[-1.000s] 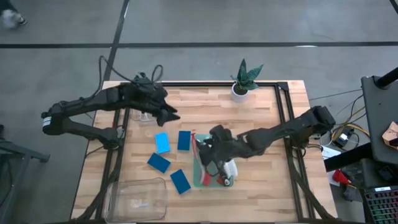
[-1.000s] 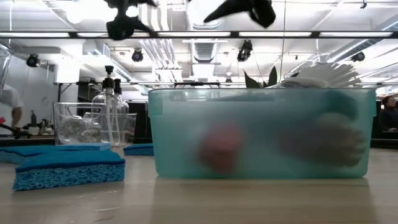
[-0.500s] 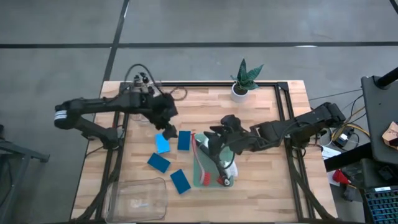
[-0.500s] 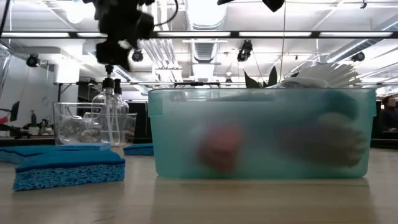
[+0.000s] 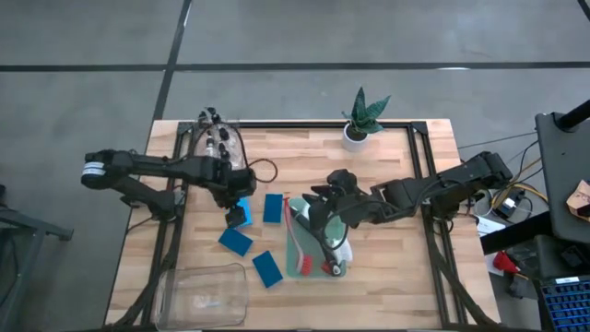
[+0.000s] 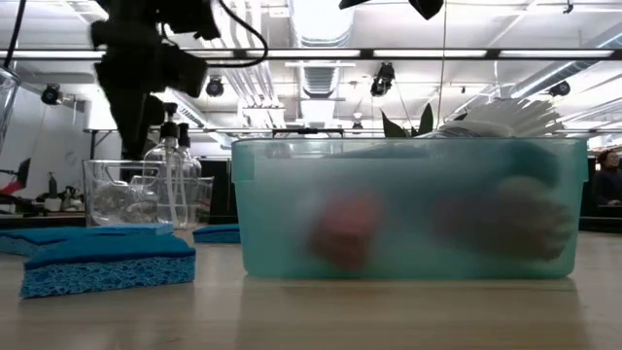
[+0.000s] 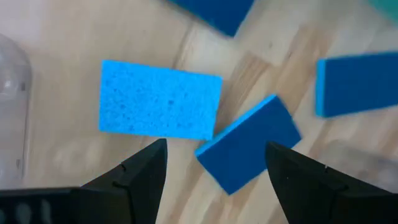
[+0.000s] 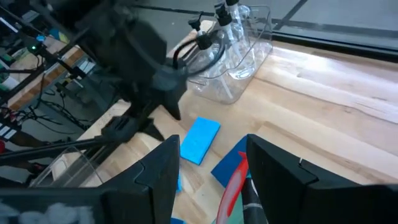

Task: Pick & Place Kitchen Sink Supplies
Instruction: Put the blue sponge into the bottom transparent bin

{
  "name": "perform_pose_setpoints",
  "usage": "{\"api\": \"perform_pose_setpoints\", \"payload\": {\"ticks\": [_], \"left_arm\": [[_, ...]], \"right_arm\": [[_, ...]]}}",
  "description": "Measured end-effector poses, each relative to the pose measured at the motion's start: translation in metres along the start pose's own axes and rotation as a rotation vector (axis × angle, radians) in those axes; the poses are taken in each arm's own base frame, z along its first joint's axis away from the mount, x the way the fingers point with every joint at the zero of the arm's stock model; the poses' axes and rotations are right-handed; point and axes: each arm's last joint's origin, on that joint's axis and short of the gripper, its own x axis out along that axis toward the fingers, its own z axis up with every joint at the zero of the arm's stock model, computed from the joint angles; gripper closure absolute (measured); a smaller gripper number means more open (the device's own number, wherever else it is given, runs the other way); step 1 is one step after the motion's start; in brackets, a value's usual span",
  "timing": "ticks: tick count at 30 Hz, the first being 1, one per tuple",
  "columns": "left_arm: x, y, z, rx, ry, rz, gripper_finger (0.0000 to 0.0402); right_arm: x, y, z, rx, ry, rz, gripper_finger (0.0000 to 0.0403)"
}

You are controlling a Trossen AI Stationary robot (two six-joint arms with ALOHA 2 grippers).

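My left gripper (image 5: 234, 210) (image 7: 214, 171) hangs open, pointing down over a light blue sponge (image 5: 244, 218) (image 7: 160, 99) that lies flat on the table. Three darker blue sponges (image 5: 273, 207) (image 5: 235, 242) (image 5: 267, 268) lie around it. Clear bottles with black tops (image 5: 219, 143) (image 6: 170, 170) stand in a clear bin at the far left. Red and black brushes (image 5: 318, 258) lie in the green bin (image 5: 293, 249) (image 6: 408, 209). My right gripper (image 5: 315, 219) (image 8: 214, 171) hovers open above that bin's far end; a red brush handle (image 8: 233, 183) shows below it.
An empty clear bin (image 5: 203, 295) sits at the near left corner. A potted plant (image 5: 359, 124) stands at the far edge. Bare wood lies to the right of the green bin and between the plant and the bottle bin.
My left gripper has swung from above the bottle bin toward the near edge, dropped and tipped until it points down over the light blue sponge. My right gripper has risen a little above the green bin. The sponges and brushes have stayed put.
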Motion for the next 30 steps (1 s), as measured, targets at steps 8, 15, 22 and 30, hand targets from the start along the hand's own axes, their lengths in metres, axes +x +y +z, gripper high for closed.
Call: {"api": "perform_pose_setpoints", "payload": {"ticks": [8, 15, 22, 30], "left_arm": [[0.030, -0.021, -0.016, 0.266, -0.042, 0.006, 0.0140], [0.047, -0.026, -0.026, 0.296, -0.143, 0.171, 0.0140], [0.061, -0.025, -0.028, 0.308, -0.212, 0.144, 0.0140], [0.075, -0.019, -0.035, 0.310, -0.210, 0.148, 0.0140]], "right_arm": [[0.002, -0.002, 0.000, 0.000, -0.001, -0.008, 0.0233], [0.005, -0.005, 0.000, 0.001, -0.001, -0.020, 0.0238], [0.005, -0.006, -0.001, 0.000, 0.000, -0.023, 0.0234], [0.006, -0.006, -0.001, -0.002, 0.000, -0.026, 0.0245]]}}
